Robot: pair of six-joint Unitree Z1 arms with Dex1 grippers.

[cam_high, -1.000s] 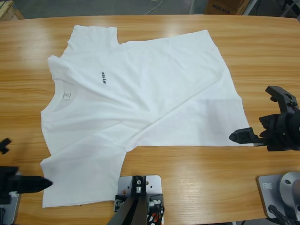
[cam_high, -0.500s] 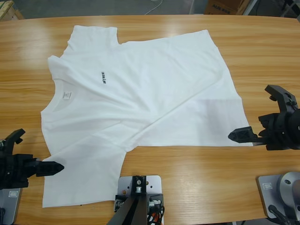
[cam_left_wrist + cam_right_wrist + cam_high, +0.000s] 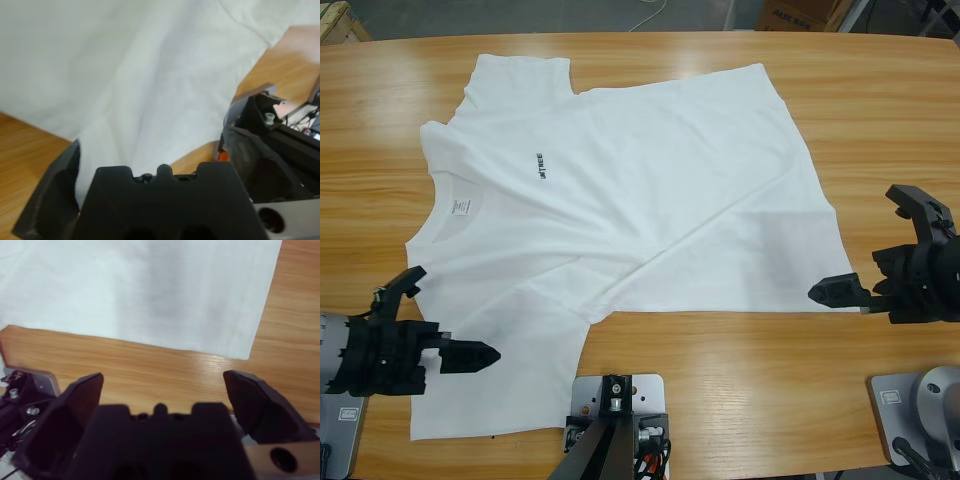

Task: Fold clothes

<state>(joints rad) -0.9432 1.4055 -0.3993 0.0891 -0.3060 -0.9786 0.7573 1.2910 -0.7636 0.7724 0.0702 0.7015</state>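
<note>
The clothes are one white T-shirt [image 3: 620,200] lying flat and face up on the wooden table [image 3: 880,110], neck to the left, hem to the right. It has small black chest lettering [image 3: 540,167] and a neck label [image 3: 461,205]. My left gripper [image 3: 440,318] stands open over the near sleeve [image 3: 510,380], one jaw above the cloth, nothing held. The left wrist view looks down on white cloth [image 3: 125,75] between the jaws of the left gripper [image 3: 155,145]. My right gripper [image 3: 873,243] is open beside the hem's near corner [image 3: 247,356], over bare wood.
A cardboard box [image 3: 800,12] and a white cable [image 3: 650,14] lie beyond the table's far edge. A pale wooden piece [image 3: 335,20] shows at the far left corner. Bare wood runs along the far side and to the right of the shirt.
My left gripper has come in from the left edge, moving right and away over the near sleeve. The right gripper and the shirt have stayed put.
</note>
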